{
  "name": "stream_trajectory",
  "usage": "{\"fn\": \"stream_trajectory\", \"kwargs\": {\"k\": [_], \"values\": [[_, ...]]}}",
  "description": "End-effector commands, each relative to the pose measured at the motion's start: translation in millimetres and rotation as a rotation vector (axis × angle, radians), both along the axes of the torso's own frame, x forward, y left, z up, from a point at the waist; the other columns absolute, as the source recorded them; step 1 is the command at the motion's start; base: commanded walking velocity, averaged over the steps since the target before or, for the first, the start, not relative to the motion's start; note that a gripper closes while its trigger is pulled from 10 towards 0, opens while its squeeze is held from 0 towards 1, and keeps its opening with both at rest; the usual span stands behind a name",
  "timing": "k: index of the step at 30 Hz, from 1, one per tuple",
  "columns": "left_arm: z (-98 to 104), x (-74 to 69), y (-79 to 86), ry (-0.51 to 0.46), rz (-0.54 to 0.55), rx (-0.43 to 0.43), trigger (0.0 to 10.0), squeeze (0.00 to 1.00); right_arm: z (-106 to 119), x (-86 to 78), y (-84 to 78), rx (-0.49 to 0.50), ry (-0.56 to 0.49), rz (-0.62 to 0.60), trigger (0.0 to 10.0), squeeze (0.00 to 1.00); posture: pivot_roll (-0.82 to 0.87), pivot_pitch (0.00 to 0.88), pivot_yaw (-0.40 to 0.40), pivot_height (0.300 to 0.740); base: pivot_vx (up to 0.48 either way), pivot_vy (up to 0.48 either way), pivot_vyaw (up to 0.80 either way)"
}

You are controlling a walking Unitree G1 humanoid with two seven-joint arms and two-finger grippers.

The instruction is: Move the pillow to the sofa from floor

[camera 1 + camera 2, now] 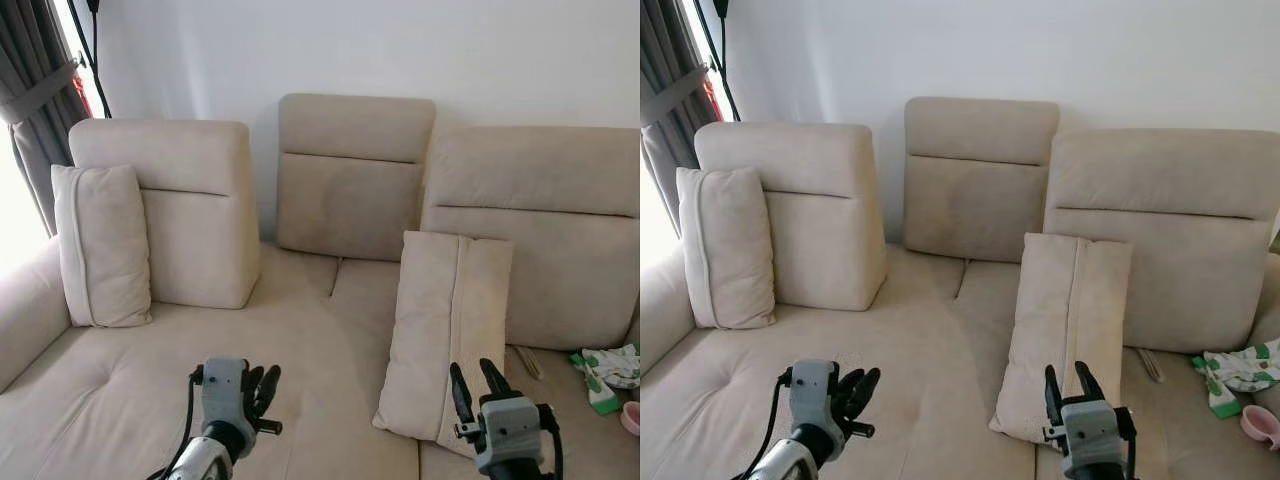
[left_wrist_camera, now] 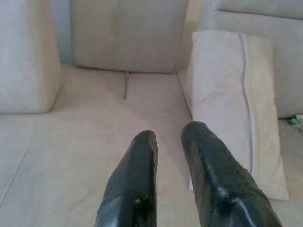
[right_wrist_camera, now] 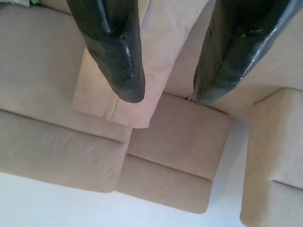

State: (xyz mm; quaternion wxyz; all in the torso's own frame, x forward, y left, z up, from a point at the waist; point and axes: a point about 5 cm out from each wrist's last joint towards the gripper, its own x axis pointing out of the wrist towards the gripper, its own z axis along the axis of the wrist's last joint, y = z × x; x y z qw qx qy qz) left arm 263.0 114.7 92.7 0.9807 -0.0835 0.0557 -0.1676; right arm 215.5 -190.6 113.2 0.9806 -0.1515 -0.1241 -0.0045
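One beige pillow (image 1: pixel 448 335) stands on the sofa (image 1: pixel 300 340) seat, a soft, slightly slumped rectangle of suede-like cloth with a piped seam running down its length. It leans back against the right-hand back cushion (image 1: pixel 540 230), and it rises just beyond and slightly left of the right gripper (image 1: pixel 472 386), apart from its fingertips. That gripper holds nothing, its two tapered black fingers (image 3: pixel 113 47) spread with a clear gap between them. To the left of the pillow, the left gripper (image 1: pixel 262 385) hovers low over the bare seat, also released, its two glossy fingers (image 2: pixel 137 179) a little apart; the pillow lies ahead and to its right.

A second pillow (image 1: pixel 100 245) of the same cloth stands upright far beyond the left gripper, against the left back cushion (image 1: pixel 180 210). Three blocky back cushions line the white wall (image 1: pixel 400 50), the middle one (image 1: pixel 352 175) set furthest back. Right of the right gripper, a green-and-white cloth (image 1: pixel 608 372) lies crumpled on the seat beside the edge of a pink object (image 1: pixel 631 416). A grey curtain (image 1: pixel 35 100) hangs at far left.
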Motion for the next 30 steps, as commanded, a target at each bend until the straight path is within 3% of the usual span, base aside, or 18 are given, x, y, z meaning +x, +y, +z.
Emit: {"fn": "stream_trajectory", "kwargs": {"k": [1, 26, 30], "values": [[0.0, -3.2, -2.3, -0.01, -0.012, 0.001, 10.0, 0.0, 2.8, -1.1, -0.8, 0.009, -0.008, 0.005, 10.0, 0.0, 0.11, 0.0, 0.048, 0.74, 0.0, 0.0, 0.0], [-4.1, -10.2, 1.4, 0.011, -0.035, 0.026, 10.0, 0.0, 0.2, -3.0, 3.7, 0.025, 0.008, 0.019, 10.0, 0.0, 0.12, 0.0, 0.058, 0.74, 0.0, 0.0, 0.0], [-4.7, -11.3, 0.9, 0.013, -0.042, 0.03, 10.0, 0.0, -0.3, -2.6, 3.7, 0.027, 0.01, 0.018, 10.0, 0.0, 0.12, 0.0, 0.058, 0.74, -0.281, 0.0, 0.0]]}}
